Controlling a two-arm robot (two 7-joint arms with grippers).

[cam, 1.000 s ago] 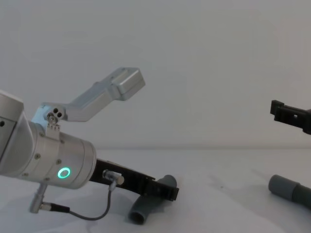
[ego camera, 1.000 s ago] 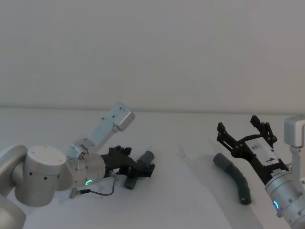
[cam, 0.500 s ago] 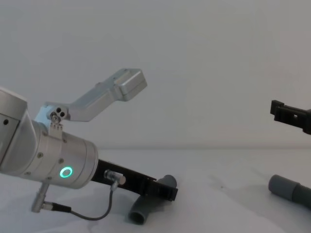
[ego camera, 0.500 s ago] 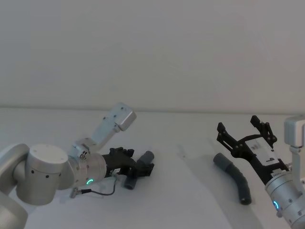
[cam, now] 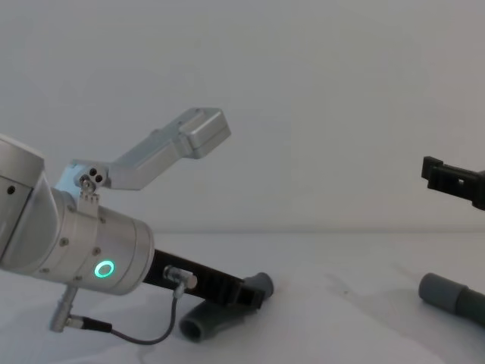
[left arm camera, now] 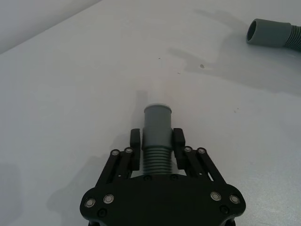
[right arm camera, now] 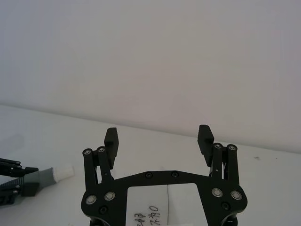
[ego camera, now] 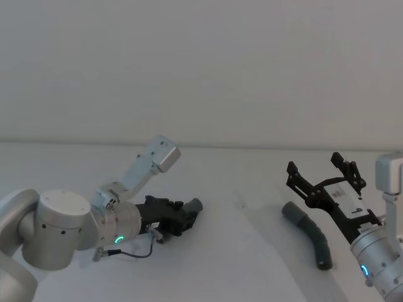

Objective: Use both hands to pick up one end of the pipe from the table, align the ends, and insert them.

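Rotation of the short dark-grey ribbed plastic pipe [left arm camera: 157, 117] inside the clenched black left gripper [left arm camera: 157, 141] could spoil alignment. The black right gripper [right arm camera: 159, 136] hovers, jaws released.

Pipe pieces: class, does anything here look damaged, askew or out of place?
Nothing stands out. The left gripper is shut squarely on the short pipe piece, and the long curved piece lies flat on the table near the open right gripper.
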